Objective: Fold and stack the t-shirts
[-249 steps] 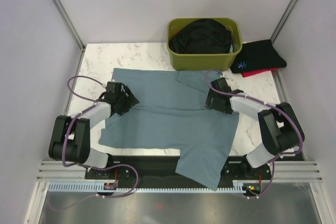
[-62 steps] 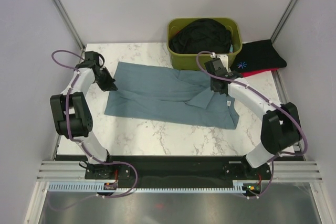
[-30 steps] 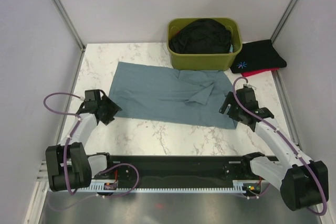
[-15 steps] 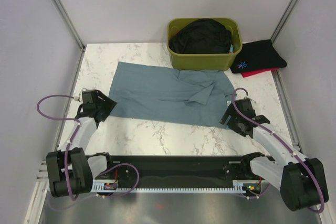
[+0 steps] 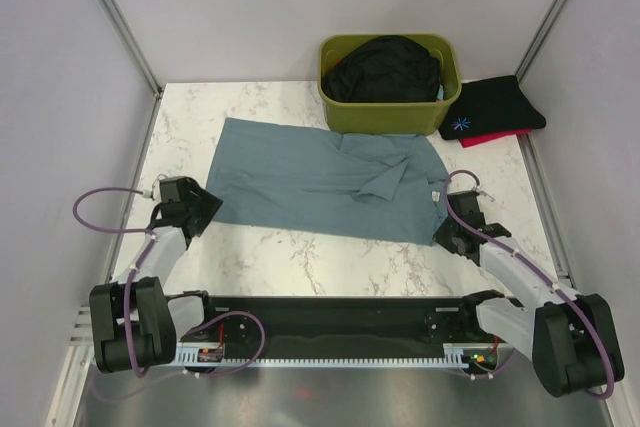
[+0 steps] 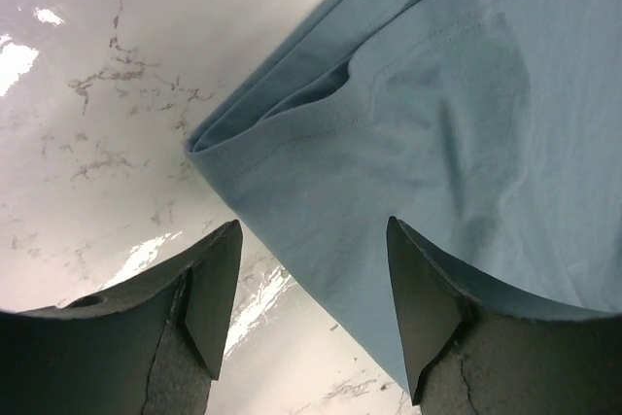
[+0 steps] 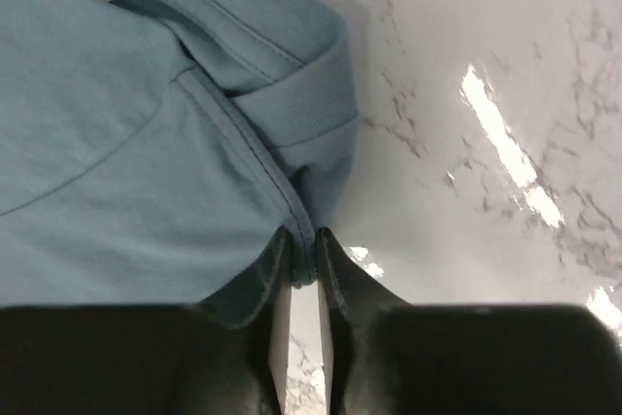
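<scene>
You're looking at a white marbled table (image 5: 300, 259). Spread flat across its middle lies the teal-blue t-shirt (image 5: 300, 175), doubled over on itself. Just behind it, at the far edge, stands the olive bin (image 5: 385, 119). In the far right corner, a folded red t-shirt (image 5: 488, 138) peeks from under a black t-shirt (image 5: 498, 105).

Bright, even light from overhead fills the top view — sharp throughout, its shadows soft and faint. In both wrist views the glossy white marble tabletop (image 7: 437, 65) flashes hard white glare. The dusty teal-blue cotton t-shirt (image 6: 437, 123) shows crisp stitching, while the right claw (image 7: 303, 240) sinks into near-black.
</scene>
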Action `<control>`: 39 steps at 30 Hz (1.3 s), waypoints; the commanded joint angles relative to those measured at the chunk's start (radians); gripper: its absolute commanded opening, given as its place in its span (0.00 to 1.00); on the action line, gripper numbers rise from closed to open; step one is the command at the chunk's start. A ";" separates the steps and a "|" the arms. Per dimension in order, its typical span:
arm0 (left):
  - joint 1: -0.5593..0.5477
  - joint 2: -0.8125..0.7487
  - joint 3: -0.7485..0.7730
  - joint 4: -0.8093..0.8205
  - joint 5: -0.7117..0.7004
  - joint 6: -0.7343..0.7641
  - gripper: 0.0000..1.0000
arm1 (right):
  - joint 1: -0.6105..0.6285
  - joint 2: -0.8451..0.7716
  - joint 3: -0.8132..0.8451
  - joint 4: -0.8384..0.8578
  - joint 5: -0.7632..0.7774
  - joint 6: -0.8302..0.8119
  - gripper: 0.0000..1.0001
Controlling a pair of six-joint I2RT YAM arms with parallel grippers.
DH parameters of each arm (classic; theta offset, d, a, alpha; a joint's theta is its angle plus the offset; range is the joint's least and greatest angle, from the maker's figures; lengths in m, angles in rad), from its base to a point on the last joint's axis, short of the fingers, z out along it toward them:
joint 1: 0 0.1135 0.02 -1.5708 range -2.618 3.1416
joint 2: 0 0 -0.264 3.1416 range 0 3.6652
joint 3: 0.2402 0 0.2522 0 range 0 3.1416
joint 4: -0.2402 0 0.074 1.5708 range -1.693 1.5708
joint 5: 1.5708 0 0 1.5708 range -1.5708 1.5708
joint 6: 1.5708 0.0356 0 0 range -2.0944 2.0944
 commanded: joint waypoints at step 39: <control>0.005 -0.479 0.066 -0.409 0.009 -0.021 0.02 | -0.236 -0.204 0.255 -0.276 0.047 -0.084 0.00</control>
